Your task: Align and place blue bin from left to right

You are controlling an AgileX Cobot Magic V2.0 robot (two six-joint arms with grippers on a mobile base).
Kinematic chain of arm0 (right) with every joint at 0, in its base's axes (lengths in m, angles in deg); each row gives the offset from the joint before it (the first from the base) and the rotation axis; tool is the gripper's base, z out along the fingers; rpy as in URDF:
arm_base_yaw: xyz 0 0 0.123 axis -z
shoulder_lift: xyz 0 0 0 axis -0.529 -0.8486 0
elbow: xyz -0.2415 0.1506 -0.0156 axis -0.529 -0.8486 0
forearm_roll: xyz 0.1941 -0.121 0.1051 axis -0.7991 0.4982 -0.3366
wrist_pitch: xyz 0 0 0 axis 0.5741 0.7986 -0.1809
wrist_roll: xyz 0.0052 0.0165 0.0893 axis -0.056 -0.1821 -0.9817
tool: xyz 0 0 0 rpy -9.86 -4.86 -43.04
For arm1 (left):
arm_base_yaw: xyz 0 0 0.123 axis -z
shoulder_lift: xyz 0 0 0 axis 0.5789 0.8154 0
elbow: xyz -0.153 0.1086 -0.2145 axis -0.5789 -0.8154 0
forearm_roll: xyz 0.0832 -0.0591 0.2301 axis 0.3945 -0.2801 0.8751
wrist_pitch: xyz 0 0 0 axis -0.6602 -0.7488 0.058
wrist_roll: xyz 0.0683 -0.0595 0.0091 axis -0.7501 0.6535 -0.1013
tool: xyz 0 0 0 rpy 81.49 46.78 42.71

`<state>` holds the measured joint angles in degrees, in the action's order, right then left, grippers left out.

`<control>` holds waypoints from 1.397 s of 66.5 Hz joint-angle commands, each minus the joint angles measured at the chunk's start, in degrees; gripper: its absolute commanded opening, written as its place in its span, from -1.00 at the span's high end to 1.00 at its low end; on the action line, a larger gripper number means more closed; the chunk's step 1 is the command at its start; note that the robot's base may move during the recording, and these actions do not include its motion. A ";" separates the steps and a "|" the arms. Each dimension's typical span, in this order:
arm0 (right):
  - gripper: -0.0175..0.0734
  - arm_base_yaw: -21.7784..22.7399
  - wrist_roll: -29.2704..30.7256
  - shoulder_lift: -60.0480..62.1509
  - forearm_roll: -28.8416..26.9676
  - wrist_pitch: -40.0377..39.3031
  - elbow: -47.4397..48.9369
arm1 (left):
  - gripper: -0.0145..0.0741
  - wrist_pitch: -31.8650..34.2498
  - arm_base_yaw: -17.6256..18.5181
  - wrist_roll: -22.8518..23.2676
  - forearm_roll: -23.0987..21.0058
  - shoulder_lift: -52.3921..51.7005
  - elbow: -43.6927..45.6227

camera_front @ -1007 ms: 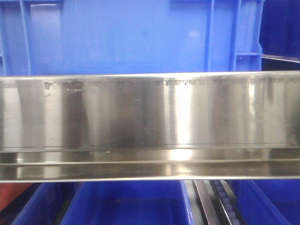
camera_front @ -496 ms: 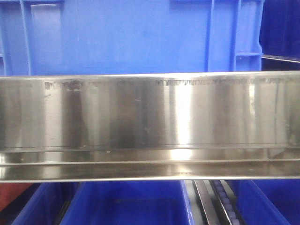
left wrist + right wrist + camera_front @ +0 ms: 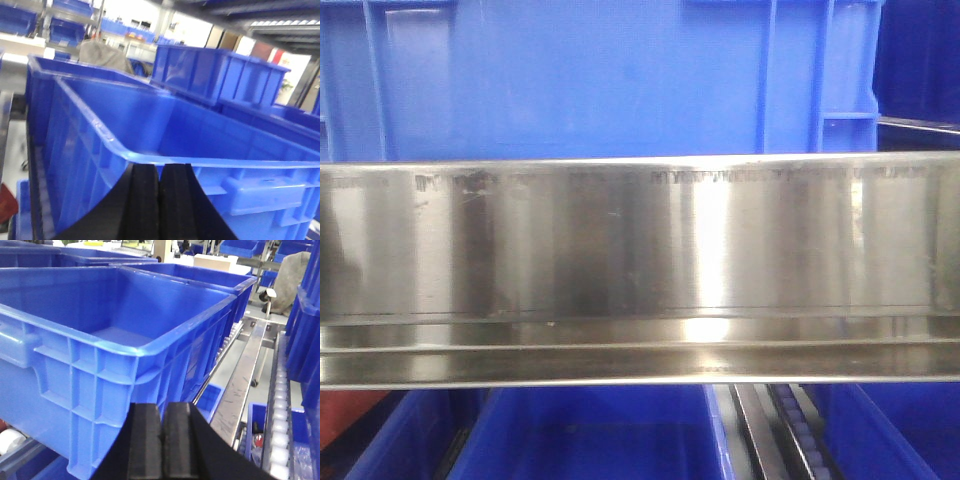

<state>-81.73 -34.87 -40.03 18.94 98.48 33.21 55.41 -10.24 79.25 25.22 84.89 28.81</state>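
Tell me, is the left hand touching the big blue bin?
Cannot tell. In the left wrist view the left hand, shut, sits just below the blue bin rim, but overlap hides any contact or gap.

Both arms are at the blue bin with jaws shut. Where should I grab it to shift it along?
Take the blue bin by its rolled top rim, one arm at each end. The rim overhangs ribbed walls, and the left view shows a moulded handle ledge beneath it. Bring each gripper in level from outside, probably after opening.
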 commanded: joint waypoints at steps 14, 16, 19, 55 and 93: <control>0.80 -0.11 0.38 3.98 0.94 -3.18 -0.10 | 0.92 1.96 0.32 0.13 0.60 -0.95 -0.13; 0.80 -0.11 0.38 3.95 0.94 -3.27 -0.10 | 0.92 1.96 0.32 0.13 0.60 -0.95 -0.13; 0.80 -0.11 0.38 3.95 0.94 -3.69 -0.10 | 0.92 1.96 0.32 0.13 0.60 -0.95 -0.13; 0.80 1.89 0.63 6.43 1.70 -0.16 -0.68 | 0.92 1.96 0.32 0.13 0.60 -0.95 -0.13; 0.80 35.11 22.03 18.03 -23.19 -28.78 -28.65 | 0.92 1.96 0.32 0.13 0.60 -0.95 -0.13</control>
<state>-49.22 -13.67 -24.02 -2.47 72.81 7.17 56.10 -10.24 79.25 25.56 84.25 28.71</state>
